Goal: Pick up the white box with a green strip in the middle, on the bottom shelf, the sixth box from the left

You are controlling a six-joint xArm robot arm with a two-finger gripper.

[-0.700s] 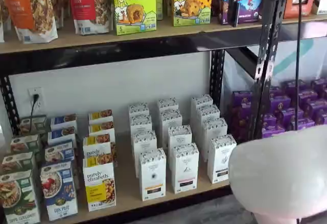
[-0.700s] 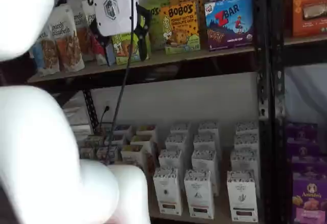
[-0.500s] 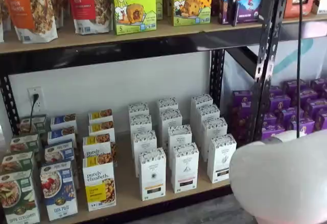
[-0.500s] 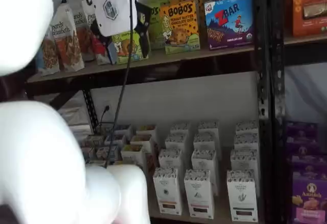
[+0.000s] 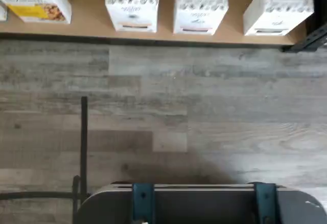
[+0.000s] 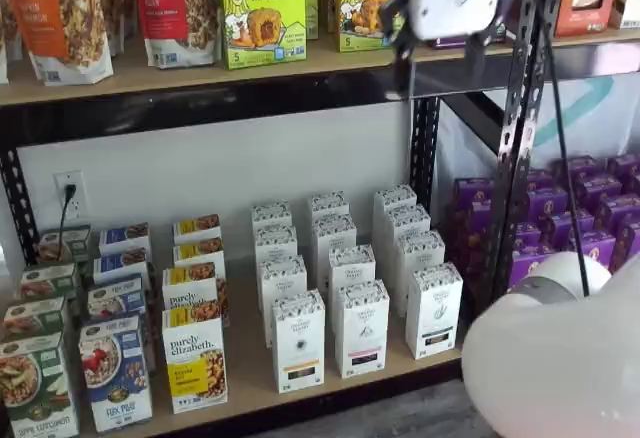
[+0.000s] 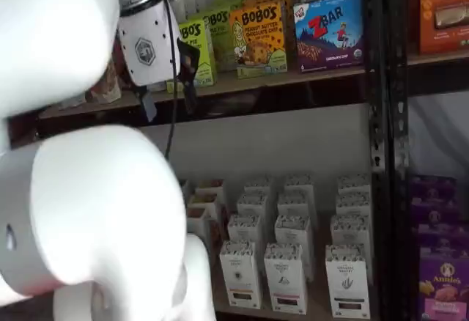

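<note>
Gripper (image 6: 440, 58), white-bodied with black fingers parted, is seen empty. Tall slim white carton (image 6: 433, 310), speckled top, green band, stands frontmost on tan wooden bottom shelf (image 6: 250, 373). "BOBO'S" boxes (image 6: 263, 8) sit above.

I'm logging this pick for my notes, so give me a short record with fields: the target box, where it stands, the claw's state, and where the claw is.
target: white box, upright, untouched
place: front edge of the bottom shelf, rightmost of the three front white cartons
claw: claw open, holding nothing
claw position: high up, level with the snack boxes on the shelf above, well above the target
beyond the upright post: purple boxes
</note>
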